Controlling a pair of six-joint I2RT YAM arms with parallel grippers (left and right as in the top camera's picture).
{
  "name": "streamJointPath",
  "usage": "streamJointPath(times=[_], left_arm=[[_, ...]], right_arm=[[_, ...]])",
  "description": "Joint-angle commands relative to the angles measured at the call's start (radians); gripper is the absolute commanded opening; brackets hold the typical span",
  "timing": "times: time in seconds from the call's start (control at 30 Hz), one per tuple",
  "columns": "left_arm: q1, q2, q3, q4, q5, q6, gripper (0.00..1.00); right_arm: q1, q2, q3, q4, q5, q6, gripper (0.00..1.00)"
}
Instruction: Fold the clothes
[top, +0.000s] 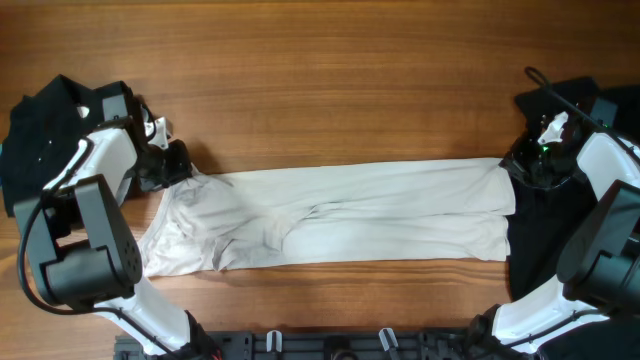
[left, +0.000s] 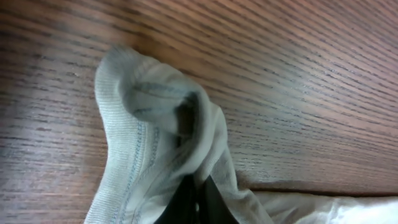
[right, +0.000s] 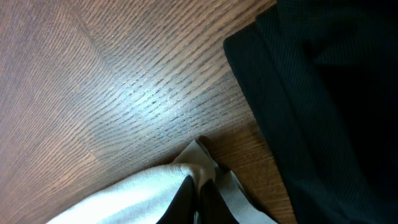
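Ribbed collar (left: 134, 137) of the cream T-shirt (top: 350, 215) is pinched in the left fingers (left: 177, 208); the right fingers (right: 181, 208) clamp its hem (right: 199, 158). Stretched between them on the table (top: 320, 90), thin cloth may slip from these shallow pinches or drag the black garment (right: 323, 93).

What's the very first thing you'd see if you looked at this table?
A long cream T-shirt lies stretched out across the middle of the wooden table. The left fingers pinch one end of it and the right fingers pinch the other. A black garment lies at the table's right edge, beside the shirt.
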Motion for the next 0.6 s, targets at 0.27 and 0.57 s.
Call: streamJointPath(times=[0.27, 0.57], left_arm=[[0.114, -0.034, 0.078, -0.062, -0.049, -0.045, 0.19], [0.097, -0.143, 0.255, -0.238, 0.169, -0.039, 0.31]], right_arm=[[0.0, 0.002, 0.019, 0.011, -0.016, 0.014, 0.05], [0.0, -0.11, 0.066, 0.032, -0.131, -0.094, 0.46]])
